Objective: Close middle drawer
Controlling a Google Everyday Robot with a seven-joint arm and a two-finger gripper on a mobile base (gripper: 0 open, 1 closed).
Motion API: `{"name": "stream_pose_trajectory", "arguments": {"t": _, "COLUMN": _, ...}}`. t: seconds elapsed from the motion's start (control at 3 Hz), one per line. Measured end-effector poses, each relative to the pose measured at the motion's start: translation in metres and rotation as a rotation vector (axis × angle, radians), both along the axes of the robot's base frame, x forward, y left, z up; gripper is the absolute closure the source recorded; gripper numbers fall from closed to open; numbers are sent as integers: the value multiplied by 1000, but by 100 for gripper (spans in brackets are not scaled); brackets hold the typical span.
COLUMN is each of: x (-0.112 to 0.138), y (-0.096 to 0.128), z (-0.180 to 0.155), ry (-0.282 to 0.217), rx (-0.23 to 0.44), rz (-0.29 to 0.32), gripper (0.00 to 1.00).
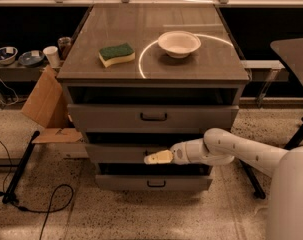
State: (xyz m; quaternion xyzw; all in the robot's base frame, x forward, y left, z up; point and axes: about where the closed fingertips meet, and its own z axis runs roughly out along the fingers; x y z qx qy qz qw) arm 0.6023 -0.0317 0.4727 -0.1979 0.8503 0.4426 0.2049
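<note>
The grey cabinet [153,59] has three stacked drawers. The middle drawer [116,153] is the second one, with a low flat front, and stands slightly out from the cabinet. My gripper [157,157] reaches in from the right on a white arm and sits against the centre of that front, covering the handle. The top drawer [106,117] and the bottom drawer [126,183] each show a small dark handle.
A green and yellow sponge [116,54] and a white bowl [179,43] lie on the cabinet top. A cardboard box [45,104] leans at the left. Cables [46,206] run over the floor. A shelf at the left holds bowls and cups [28,58]. A dark table [293,49] stands at the right.
</note>
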Motion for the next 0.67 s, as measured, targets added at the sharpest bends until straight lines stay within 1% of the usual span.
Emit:
{"name": "stream_pose_trajectory", "arguments": {"t": 0.33, "x": -21, "y": -28, "z": -11, "ry": 42, "rx": 26, "rz": -25, "gripper": 0}}
{"name": "stream_pose_trajectory", "arguments": {"t": 0.67, "x": -21, "y": -28, "z": -11, "ry": 42, "rx": 26, "rz": -26, "gripper": 0}}
